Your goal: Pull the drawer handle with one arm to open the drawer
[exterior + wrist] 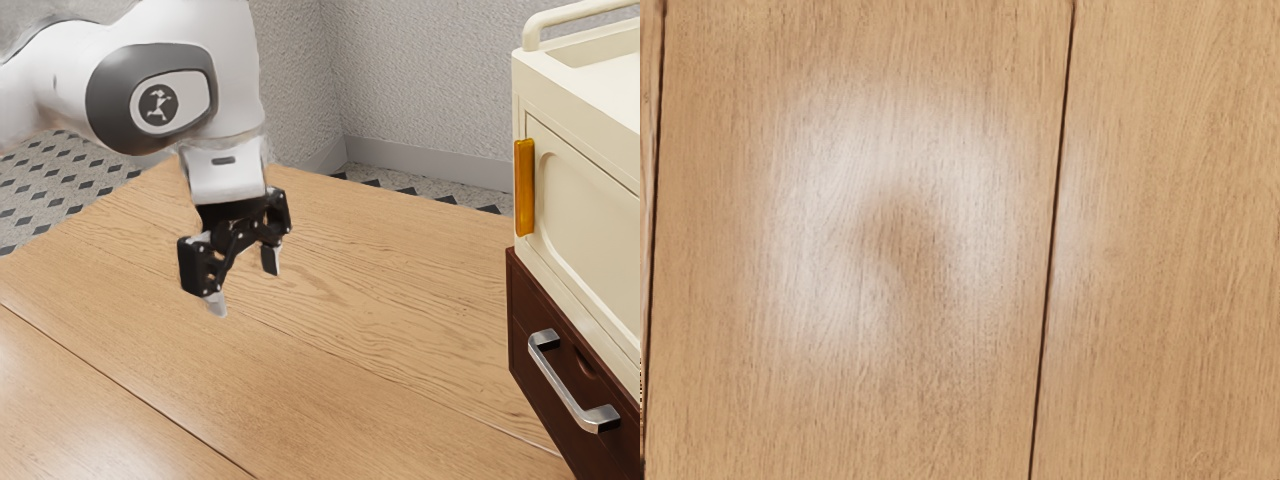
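My black gripper [244,290] hangs above the wooden table in the exterior view, fingers spread and pointing down, with nothing between them. The silver bar handle [570,385] is mounted on the dark brown drawer [530,345] at the exterior view's lower right. That drawer looks closed, its front flush with the cabinet's lower part. A wide gap separates the gripper from the handle. In the wrist view lies the bare wood tabletop [1160,240], with a bright glare on it.
Above the drawer, the cream cabinet body [590,220] carries an orange upright handle [524,188] and a top rail [580,12]. The wooden table [330,350] stretches between the arm and the cabinet. Grey textured walls [430,80] stand behind.
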{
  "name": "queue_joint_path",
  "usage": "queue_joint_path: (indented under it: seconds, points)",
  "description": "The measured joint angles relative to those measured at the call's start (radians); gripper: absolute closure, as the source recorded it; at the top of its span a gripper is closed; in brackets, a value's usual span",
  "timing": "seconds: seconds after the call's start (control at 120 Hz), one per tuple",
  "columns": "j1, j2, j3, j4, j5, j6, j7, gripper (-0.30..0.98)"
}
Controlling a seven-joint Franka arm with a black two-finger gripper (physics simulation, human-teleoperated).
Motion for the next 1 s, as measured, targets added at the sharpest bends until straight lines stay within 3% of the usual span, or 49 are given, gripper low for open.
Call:
queue_joint_path:
  seconds: [0.3,0.442,0.675,0.833,1.0]
  points:
    - [-0.008,-0.004,-0.046,-0.087,-0.226,0.219,0.36,0.0]
    - [-0.067,-0.025,-0.048,-0.152,-0.291,0.362,0.488,0.0]
    - [-0.136,-0.101,-0.048,-0.322,-0.337,0.606,0.617,0.0]
    - [-0.184,-0.104,-0.054,-0.354,-0.341,0.753,0.659,0.04]
    - [-0.213,-0.064,-0.061,-0.349,-0.363,0.863,0.674,0.23]
